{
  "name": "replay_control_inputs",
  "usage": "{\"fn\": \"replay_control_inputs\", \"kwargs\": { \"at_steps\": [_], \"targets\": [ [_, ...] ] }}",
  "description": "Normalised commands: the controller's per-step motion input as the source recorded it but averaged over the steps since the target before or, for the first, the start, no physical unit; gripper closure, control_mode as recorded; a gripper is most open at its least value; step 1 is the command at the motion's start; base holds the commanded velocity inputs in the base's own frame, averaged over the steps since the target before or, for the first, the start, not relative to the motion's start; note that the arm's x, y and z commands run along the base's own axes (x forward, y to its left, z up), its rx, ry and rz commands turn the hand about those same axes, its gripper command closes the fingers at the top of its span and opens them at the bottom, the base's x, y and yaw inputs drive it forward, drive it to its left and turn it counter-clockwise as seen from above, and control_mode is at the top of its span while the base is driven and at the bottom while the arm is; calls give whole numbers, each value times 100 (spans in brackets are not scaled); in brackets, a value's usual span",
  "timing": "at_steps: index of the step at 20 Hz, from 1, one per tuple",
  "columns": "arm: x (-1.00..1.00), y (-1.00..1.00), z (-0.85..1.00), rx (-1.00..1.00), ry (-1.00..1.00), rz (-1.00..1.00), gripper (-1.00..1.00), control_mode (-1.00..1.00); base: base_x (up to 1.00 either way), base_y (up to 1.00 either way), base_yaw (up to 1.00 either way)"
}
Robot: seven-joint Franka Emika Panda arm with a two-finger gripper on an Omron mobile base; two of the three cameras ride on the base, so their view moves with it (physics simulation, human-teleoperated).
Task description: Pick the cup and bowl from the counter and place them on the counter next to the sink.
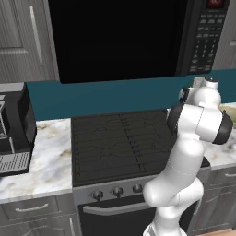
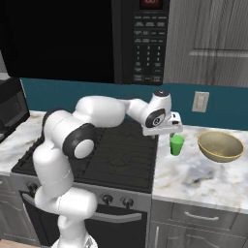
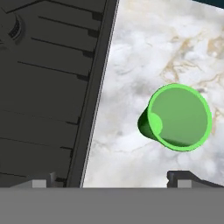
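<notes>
The small green cup (image 2: 177,144) stands upright on the white marble counter (image 2: 193,177), just right of the stove. In the hand view the cup (image 3: 179,117) is seen from above, its mouth empty. The tan bowl (image 2: 220,146) sits to the cup's right on the same counter, and a sliver of it (image 1: 229,109) shows behind the arm. My gripper (image 2: 163,131) hovers above the stove's right edge, a little left of and above the cup. Its fingertips (image 3: 186,178) stand wide apart, open, with nothing between them. The sink is out of view.
The black stovetop (image 2: 116,155) lies left of the cup, its edge (image 3: 94,109) running under the hand. A microwave (image 2: 145,38) hangs above. A wall outlet (image 2: 199,101) is behind the bowl. A dark coffee machine (image 1: 14,129) stands on the left counter (image 1: 46,161).
</notes>
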Motion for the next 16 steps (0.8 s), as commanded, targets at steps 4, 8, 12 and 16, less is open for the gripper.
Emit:
{"fn": "replay_control_inputs", "kwargs": {
  "at_steps": [4, 8, 12, 16],
  "targets": [
    [0, 0, -24, 3, 0, -2, -100, -100, 0, 0, 0],
    [0, 0, -12, 1, 0, -4, -100, -100, 0, 0, 0],
    [7, 0, 0, 0, 0, -5, -100, -100, 0, 0, 0],
    [14, 0, 0, 0, 0, -5, -100, -100, 0, 0, 0]
  ]
}}
